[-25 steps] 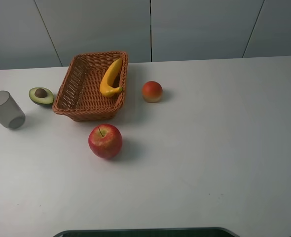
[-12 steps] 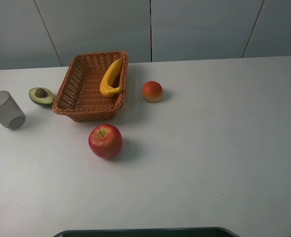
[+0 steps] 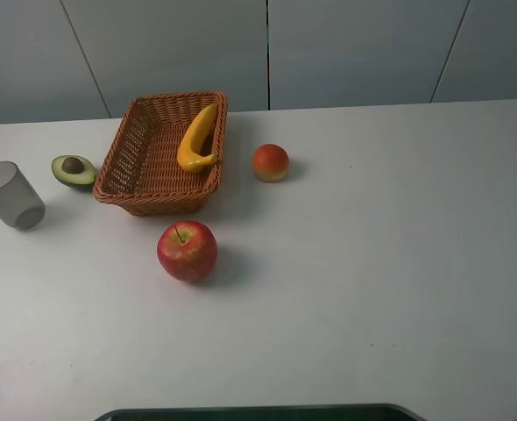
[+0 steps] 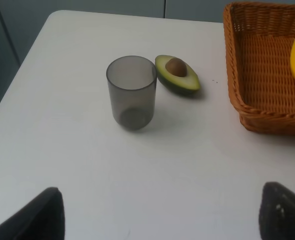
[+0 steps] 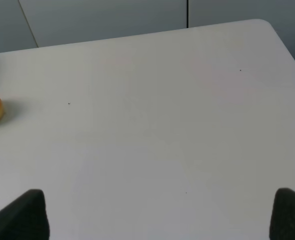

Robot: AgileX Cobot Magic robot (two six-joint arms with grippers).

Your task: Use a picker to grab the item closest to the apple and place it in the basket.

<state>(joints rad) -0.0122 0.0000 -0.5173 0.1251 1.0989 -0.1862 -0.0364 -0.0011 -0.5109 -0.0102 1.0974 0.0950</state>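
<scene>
Task apparently complete: curved yellow banana (image 3: 197,138) lies inside the brown woven wicker basket (image 3: 123,162), beyond the round red apple (image 3: 187,250); both grippers spread wide, empty.

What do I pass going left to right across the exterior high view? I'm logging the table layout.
Grey cup → avocado half → wicker basket → orange-red fruit. The banana lies inside the basket, and the apple sits in front of it, so both overlap the basket's span.
</scene>
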